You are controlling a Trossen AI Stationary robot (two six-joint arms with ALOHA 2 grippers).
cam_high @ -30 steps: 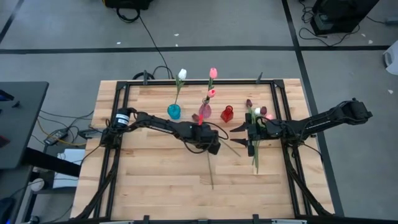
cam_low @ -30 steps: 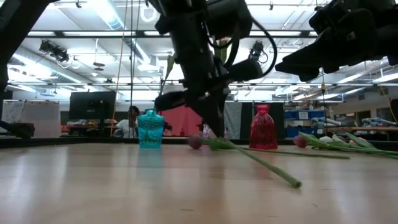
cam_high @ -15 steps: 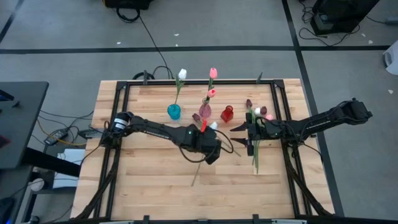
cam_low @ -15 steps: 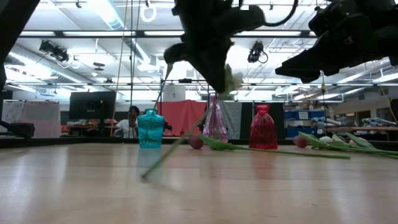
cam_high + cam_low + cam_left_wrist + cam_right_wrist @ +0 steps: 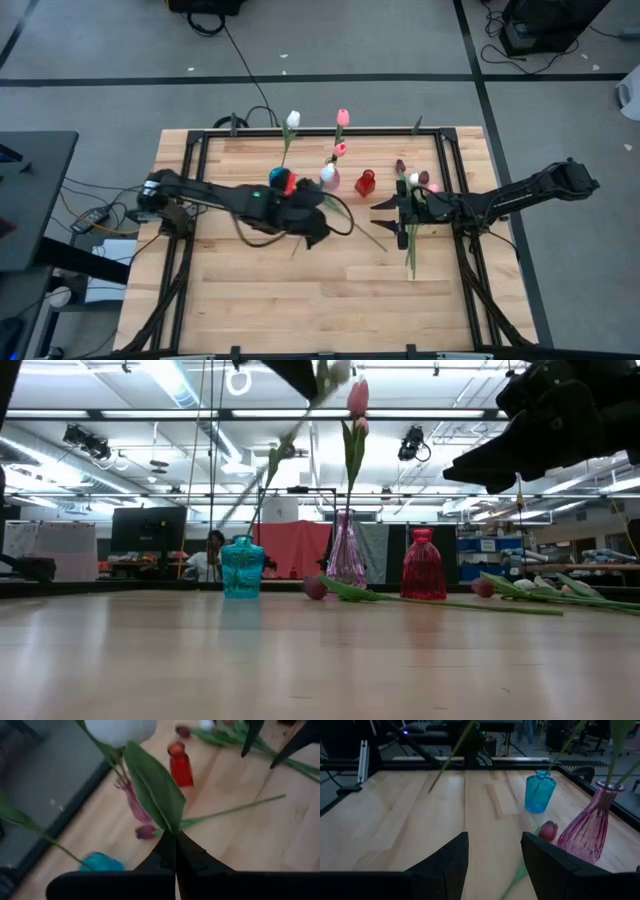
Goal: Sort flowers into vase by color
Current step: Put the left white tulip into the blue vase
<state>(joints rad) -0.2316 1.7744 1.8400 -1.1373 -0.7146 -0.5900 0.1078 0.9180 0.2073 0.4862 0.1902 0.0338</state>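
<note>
My left gripper [image 5: 314,218] is high above the table's middle, shut on a white tulip whose head [image 5: 120,727] is near the fingers. Its green stem [image 5: 262,478] slants down, clear of the wood. A teal vase [image 5: 280,179] holds a white tulip [image 5: 292,120]. A pink vase [image 5: 346,560] holds pink tulips [image 5: 342,117], and a red vase [image 5: 365,183] stands beside it. A dark red tulip [image 5: 145,831] lies on its side by the pink vase. My right gripper [image 5: 492,865] is open and hovers by a pile of tulips [image 5: 411,215] on the right. My left gripper pinches the white tulip between its two fingers [image 5: 167,852], at the base of a broad leaf [image 5: 169,822] a short way below the head. The tulip is lifted clear of the table. Its long stem [image 5: 447,760] hangs slanting below the fingers.
The three vases stand in a row toward the table's far edge. A black frame [image 5: 200,150] borders the wooden top. Bare wood [image 5: 300,300] fills the near half. Beyond the table are a room with screens and a person [image 5: 212,555] far off.
My left gripper has risen from the table, out of the top of the low view, and shifted toward the table's left and the vases, carrying the white tulip. The stem's free end swung from the near right to the near left and came off the wood.
</note>
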